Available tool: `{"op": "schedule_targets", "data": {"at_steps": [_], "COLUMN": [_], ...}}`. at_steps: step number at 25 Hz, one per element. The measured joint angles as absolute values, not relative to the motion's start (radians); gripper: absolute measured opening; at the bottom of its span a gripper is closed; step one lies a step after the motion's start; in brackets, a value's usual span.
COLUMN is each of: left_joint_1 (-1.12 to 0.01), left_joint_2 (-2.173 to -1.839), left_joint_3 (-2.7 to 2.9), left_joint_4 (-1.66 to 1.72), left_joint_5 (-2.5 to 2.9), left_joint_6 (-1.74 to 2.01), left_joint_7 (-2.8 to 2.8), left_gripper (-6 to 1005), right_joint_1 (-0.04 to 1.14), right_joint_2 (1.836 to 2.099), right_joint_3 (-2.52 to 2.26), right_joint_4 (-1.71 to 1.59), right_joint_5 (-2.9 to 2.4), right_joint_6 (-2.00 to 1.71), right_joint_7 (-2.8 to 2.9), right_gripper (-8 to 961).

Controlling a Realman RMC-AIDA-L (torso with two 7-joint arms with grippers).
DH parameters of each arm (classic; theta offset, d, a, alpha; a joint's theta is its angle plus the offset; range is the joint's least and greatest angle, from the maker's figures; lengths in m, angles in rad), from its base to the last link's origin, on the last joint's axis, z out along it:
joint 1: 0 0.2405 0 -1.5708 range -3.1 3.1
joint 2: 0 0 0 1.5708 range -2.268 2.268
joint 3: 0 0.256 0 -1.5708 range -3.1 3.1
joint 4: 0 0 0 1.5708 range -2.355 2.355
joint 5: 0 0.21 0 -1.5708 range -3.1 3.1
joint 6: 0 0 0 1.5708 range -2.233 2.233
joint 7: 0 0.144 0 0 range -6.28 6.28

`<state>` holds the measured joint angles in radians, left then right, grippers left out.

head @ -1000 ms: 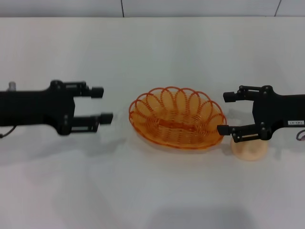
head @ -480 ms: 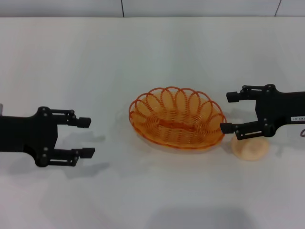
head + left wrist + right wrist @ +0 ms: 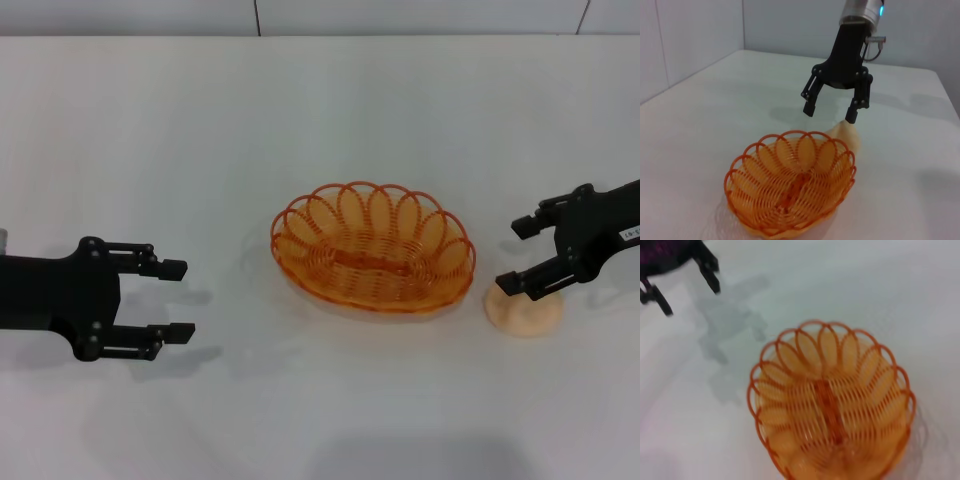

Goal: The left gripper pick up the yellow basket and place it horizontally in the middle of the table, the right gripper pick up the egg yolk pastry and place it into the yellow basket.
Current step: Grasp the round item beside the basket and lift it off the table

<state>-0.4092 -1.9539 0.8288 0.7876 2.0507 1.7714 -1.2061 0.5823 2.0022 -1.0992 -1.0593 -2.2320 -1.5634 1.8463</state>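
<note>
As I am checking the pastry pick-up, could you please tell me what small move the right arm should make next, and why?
Probably move the right pincer over and down around the egg yolk pastry. It hangs open close to the pastry, which lies on the table beside the yellow basket. The left pincer is well clear, open.

Head camera looked down on the yellow basket (image 3: 372,248) from above. Both wrist cameras faced it closer, from opposite sides; all three shared it.

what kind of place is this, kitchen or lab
Probably a lab or test bench, not a kitchen: a bare white table against plain white wall panels, with only a yellow basket, a pastry and two black robot grippers, left and right.
</note>
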Motion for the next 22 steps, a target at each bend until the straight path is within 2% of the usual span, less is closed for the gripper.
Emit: {"op": "schedule_targets", "data": {"at_steps": [9, 17, 22], "left_joint_1": [-0.415, -0.419, -0.419], "left_joint_2": [-1.954, -1.954, -1.956], "left_joint_3": [0.827, 0.818, 0.816], "left_joint_4": [0.793, 0.795, 0.795], "left_joint_5": [2.054, 2.056, 2.056], "left_joint_6": [1.767, 1.753, 1.744], "left_joint_7": [-1.211, -1.207, -1.206], "left_gripper": [683, 683, 683], "right_joint_1": [0.658, 0.659, 0.652], "right_joint_2": [1.998, 2.011, 2.012], "right_joint_3": [-1.103, -1.13, -1.131], "right_joint_4": [-1.059, -1.048, -1.047], "right_joint_5": [-2.365, -2.414, -2.406], "right_joint_6": [-1.643, -1.626, -1.614], "right_joint_7": [1.973, 1.983, 1.98], "right_gripper": [762, 755, 668]}}
